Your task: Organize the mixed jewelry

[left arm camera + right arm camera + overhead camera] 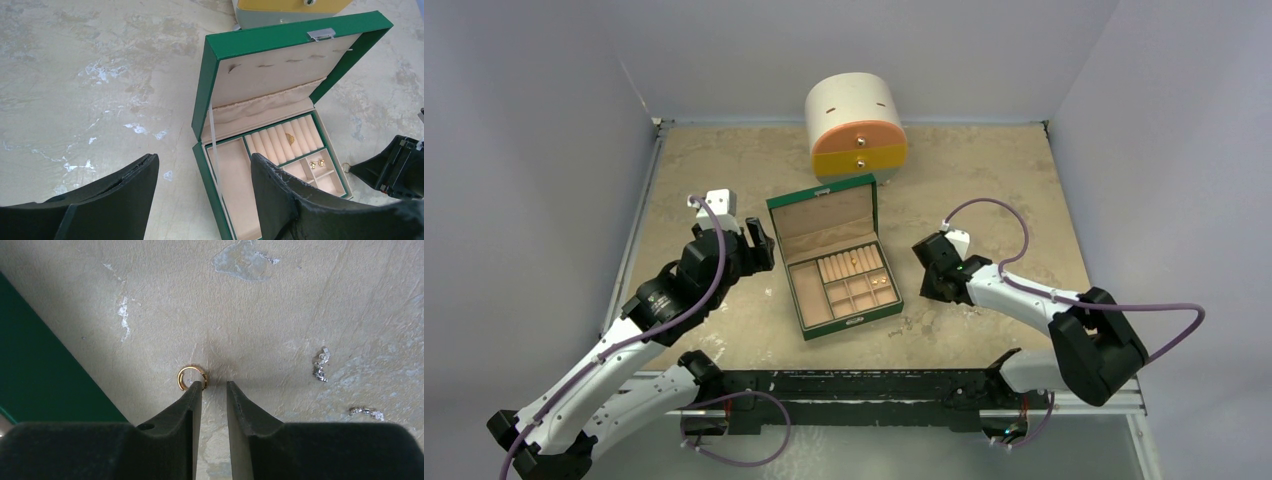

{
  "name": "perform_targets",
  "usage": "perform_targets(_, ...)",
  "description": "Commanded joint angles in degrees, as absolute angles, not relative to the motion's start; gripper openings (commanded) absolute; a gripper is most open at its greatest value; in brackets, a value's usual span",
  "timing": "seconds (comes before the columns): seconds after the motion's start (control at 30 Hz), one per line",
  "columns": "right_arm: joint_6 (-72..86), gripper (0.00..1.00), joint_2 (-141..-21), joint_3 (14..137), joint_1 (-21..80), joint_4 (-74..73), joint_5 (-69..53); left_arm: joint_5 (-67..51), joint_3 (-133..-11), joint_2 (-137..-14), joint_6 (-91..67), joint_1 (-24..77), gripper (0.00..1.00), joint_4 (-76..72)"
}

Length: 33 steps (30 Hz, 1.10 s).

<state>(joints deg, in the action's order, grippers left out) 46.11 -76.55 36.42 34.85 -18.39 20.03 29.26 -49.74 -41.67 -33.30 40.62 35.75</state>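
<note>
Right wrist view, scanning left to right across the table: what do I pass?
green box → gold hoop → silvery cluster → second silvery bit

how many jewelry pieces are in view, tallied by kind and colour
gold hoop on the table: 1
gold piece in the ring rolls: 1
gold studs in the green box: 2
silvery bits on the table: 2
total: 6
</note>
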Motion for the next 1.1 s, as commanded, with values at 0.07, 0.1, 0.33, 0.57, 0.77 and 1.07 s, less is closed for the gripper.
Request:
perform_targets(0.07,46.79,0.27,-75.97,38.80,34.54,-17.45,22.02,30.50,-50.17,-41.48,-32.52,40.45,0.67,34.88)
perform_targets(0.1,46.68,0.27,-76.41,38.95,34.55,-17.57,22.18,30.50,-50.12,-41.48,-32.52,40.47,0.67,34.89)
perform_targets(0.33,46.26,0.26,-78.31,39.64,34.38,-16.88,22.32,30.59,-50.15,-41.34,-32.52,40.44,0.67,34.89)
perform_targets(0.57,45.90,0.22,-79.29,39.52,34.28,-17.09,22.58,30.65,-50.15,-41.31,-32.52,40.47,0.67,34.89)
perform_targets(0.77,45.70,0.19,-78.63,38.39,34.29,-17.70,22.37,30.67,-50.15,-41.21,-32.45,40.44,0.67,34.88)
perform_targets(1.07,44.50,0.03,-77.42,37.30,34.28,-18.02,21.20,30.67,-50.15,-41.19,-32.52,40.46,0.67,34.89)
